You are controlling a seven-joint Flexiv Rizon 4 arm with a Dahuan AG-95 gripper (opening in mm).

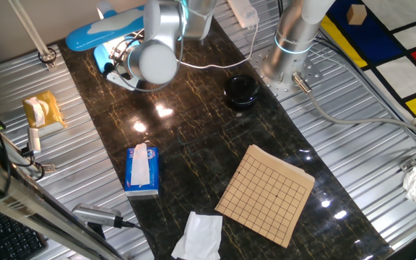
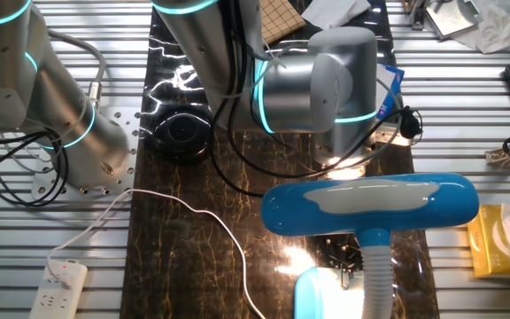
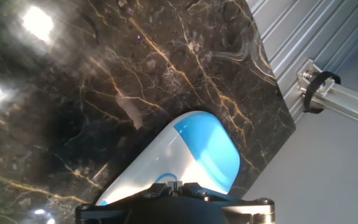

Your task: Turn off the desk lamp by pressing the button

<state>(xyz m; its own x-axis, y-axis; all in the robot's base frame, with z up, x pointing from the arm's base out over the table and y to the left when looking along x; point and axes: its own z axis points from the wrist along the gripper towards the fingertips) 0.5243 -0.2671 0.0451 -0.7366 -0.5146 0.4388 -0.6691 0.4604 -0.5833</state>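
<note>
Hand view, my jaws (image 3: 179, 186) poised over the desk lamp's base (image 3: 185, 155) at the dark marble table's (image 3: 104, 74) far corner; the jaws are together. Glare on the table suggests the light is on. The lamp's oval head (image 2: 370, 204) is out of this view. My judgement: descend straight, press the ring-marked button (image 3: 166, 179) gently, avoid tipping the base.

Glossy, seemingly plastic desk lamp (image 2: 370, 206)
</note>
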